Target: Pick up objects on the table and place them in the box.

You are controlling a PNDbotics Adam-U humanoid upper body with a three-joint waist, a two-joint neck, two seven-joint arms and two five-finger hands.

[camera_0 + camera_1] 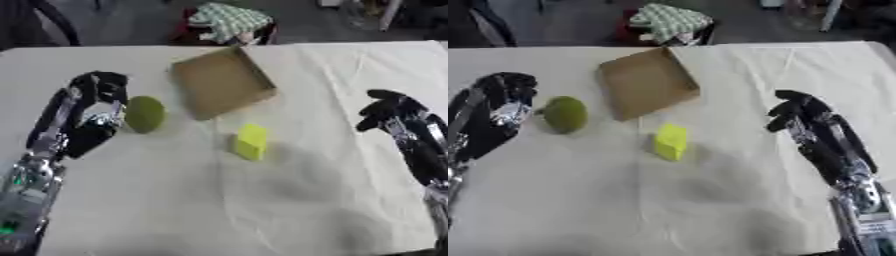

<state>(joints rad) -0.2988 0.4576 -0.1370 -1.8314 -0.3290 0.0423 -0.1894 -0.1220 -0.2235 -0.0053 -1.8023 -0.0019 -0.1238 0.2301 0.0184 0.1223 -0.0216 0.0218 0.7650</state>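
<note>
Left hand fingers: the black left hand (94, 107) has its fingers curled toward the round green fruit-like ball (144, 114), which lies on the surface well below the fingertips; they do not grip it.
Right hand fingers: the black right hand (798, 112) has its fingers bent downward and holds nothing; nothing lies near its fingertips.
Yellow thing: the bright yellow block (251, 141) stands on the surface between the two hands, well apart from both sets of fingers.
Box: the shallow brown cardboard box (223, 82) lies askew beyond the ball and the block, farther from the left fingers than the ball; its floor shows bare.
Surface: the white cloth-covered surface (262, 210) carries all of these.
Done: nothing, judging by the bare box.
Left: both things are yet to be lifted and placed; the green ball looks to be the step in hand.
Count: one green ball, one yellow block, one box, two hands.
</note>
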